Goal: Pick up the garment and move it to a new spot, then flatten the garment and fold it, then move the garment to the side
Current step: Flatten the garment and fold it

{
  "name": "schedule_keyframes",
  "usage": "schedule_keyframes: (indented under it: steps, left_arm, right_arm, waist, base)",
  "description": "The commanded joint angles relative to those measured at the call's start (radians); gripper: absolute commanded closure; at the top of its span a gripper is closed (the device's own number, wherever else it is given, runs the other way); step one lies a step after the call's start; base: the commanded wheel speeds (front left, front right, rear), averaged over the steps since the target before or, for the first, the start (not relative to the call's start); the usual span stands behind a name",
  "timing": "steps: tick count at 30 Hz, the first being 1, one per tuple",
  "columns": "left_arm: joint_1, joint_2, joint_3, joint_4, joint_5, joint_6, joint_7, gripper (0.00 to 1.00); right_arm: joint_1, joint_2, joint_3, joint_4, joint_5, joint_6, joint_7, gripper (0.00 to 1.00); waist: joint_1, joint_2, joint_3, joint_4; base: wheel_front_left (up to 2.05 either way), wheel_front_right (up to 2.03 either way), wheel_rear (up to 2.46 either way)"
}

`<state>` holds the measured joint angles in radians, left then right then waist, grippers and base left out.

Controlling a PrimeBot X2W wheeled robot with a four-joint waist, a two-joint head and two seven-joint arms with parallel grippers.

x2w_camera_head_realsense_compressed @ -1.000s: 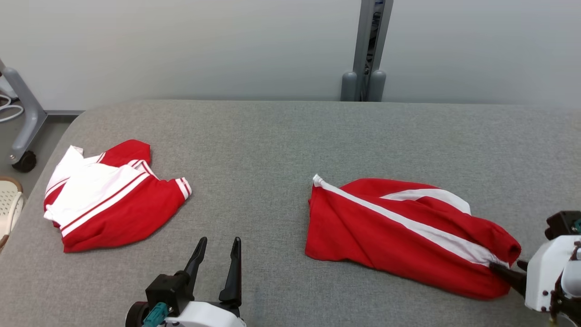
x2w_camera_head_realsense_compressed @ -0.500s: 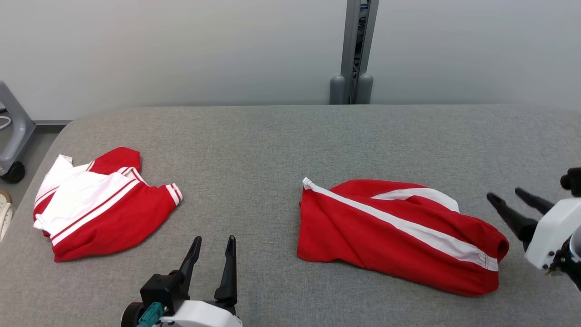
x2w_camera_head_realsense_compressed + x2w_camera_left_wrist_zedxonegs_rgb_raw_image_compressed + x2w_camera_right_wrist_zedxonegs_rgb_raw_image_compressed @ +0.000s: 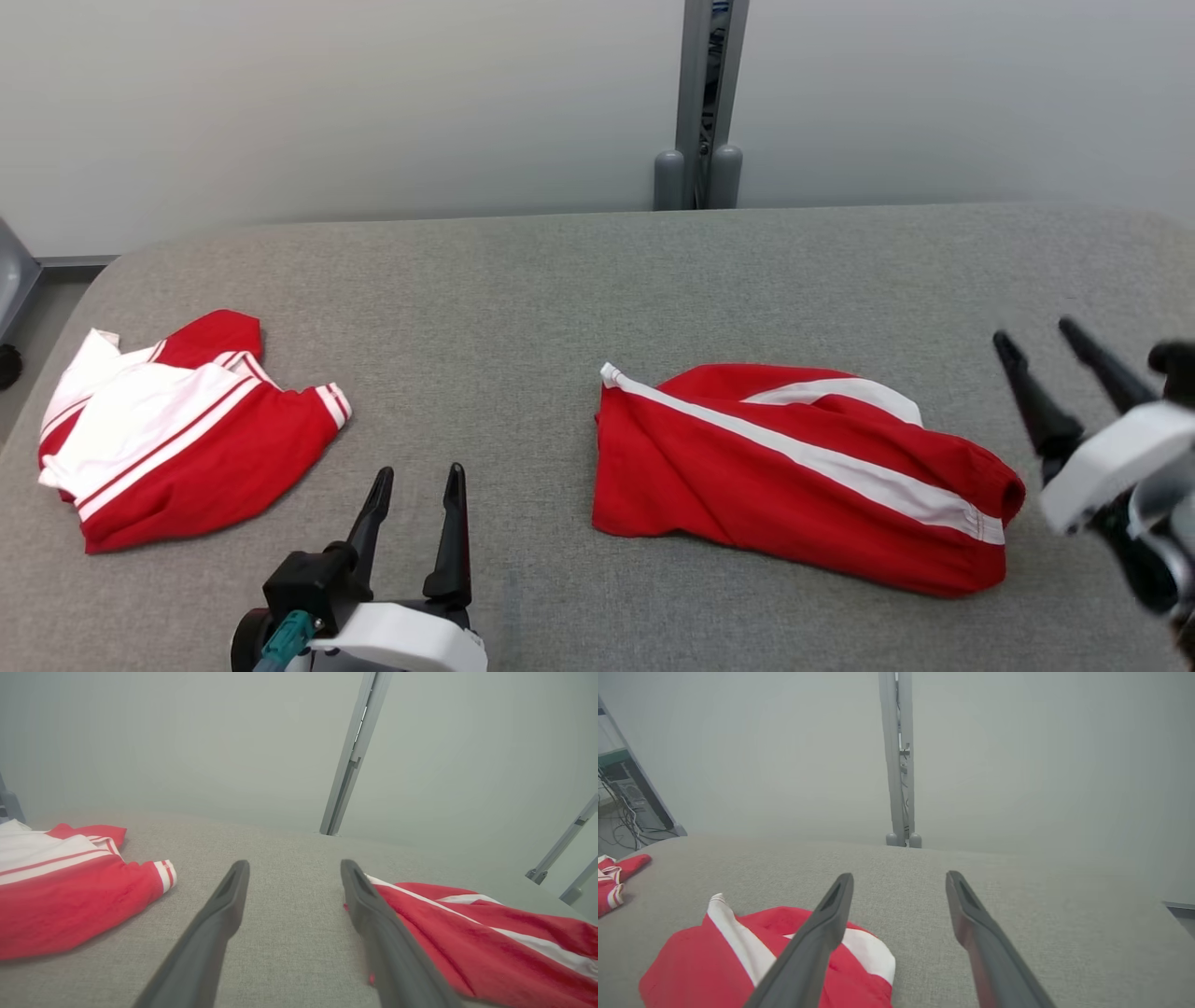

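Left tool (image 3: 419, 469) and right tool (image 3: 1032, 330) both apart, empty. Garment (image 3: 794, 476) lies bunched centre-right on bench (image 3: 560, 299); likely pickup step, next needs a grasp on its right edge.

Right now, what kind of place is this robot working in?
Probably a lab or test room: a grey fabric-covered table against a plain wall, a metal post behind it, and loose cables off to one side.
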<state>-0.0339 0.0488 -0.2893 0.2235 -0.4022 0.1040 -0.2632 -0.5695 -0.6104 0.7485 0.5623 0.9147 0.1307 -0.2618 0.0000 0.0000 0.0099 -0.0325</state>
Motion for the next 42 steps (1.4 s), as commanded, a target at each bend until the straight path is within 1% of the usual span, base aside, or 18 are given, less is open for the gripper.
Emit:
schedule_keyframes:
  steps: [1,3,4,7,10,14,19,23,26,29,42]
  left_arm:
    - [-0.016,0.004,0.004,-0.007,0.001,0.002,-0.002,0.0]
    - [-0.016,0.004,0.006,-0.009,0.005,-0.001,-0.002,0.0]
    - [-0.017,0.004,0.005,-0.009,0.006,-0.003,-0.002,0.0]
    - [-0.019,0.004,0.01,-0.008,0.007,-0.005,-0.002,0.0]
    - [-0.016,0.003,0.015,-0.008,0.008,-0.007,-0.002,0.0]
    - [-0.007,0.004,0.021,-0.003,0.013,-0.009,-0.002,0.0]
    - [-0.006,0.004,0.021,0.002,0.013,-0.011,-0.002,0.0]
    - [-0.012,0.004,0.014,0.004,0.009,-0.014,-0.002,0.0]
    - [-0.01,0.004,0.01,0.005,0.01,-0.013,-0.002,0.0]
    - [-0.007,0.004,0.007,0.008,0.012,-0.015,-0.002,0.0]
    - [-0.018,0.004,0.013,0.016,0.033,-0.025,-0.002,0.0]
  right_arm:
    - [0.064,0.029,-0.055,-0.011,-0.035,0.0,-0.004,0.0]
    - [0.153,0.077,-0.183,-0.032,-0.126,0.0,-0.004,0.0]
    - [0.201,0.1,-0.224,-0.042,-0.178,0.0,-0.004,0.0]
    - [0.318,0.186,-0.346,-0.086,-0.272,0.0,-0.005,0.0]
    - [0.407,0.236,-0.413,-0.143,-0.343,0.0,-0.005,0.0]
    - [0.467,0.269,-0.447,-0.204,-0.392,0.0,-0.005,0.0]
    - [0.496,0.276,-0.446,-0.234,-0.402,0.0,-0.005,0.0]
    - [0.503,0.269,-0.431,-0.206,-0.362,0.0,0.002,0.0]
    - [0.493,0.265,-0.415,-0.189,-0.311,0.0,0.019,0.0]
    - [0.475,0.246,-0.394,-0.171,-0.271,0.0,0.027,0.0]
    - [0.397,0.177,-0.289,-0.084,-0.184,0.0,0.029,0.0]
  waist:
    - [0.0,0.0,0.005,-0.008]
    - [0.0,0.0,0.007,-0.016]
    - [0.0,0.0,0.007,-0.018]
    - [0.0,0.0,0.007,-0.025]
    - [0.0,0.0,0.009,-0.036]
    - [0.0,0.0,0.01,-0.05]
    - [0.0,0.0,0.009,-0.056]
    - [0.0,0.0,0.007,-0.051]
    - [0.0,0.0,0.009,-0.046]
    - [0.0,0.0,0.012,-0.037]
    - [0.0,0.0,0.047,0.004]
  base:
    - [0.0,0.0,0.0]
    - [0.0,0.0,0.0]
    - [0.0,0.0,0.0]
    - [0.0,0.0,0.0]
    - [0.0,0.0,0.0]
    - [0.0,0.0,0.0]
    - [0.0,0.0,0.0]
    - [0.0,0.0,0.0]
    - [0.0,0.0,0.0]
    - [0.0,0.0,0.0]
    - [0.0,0.0,0.0]
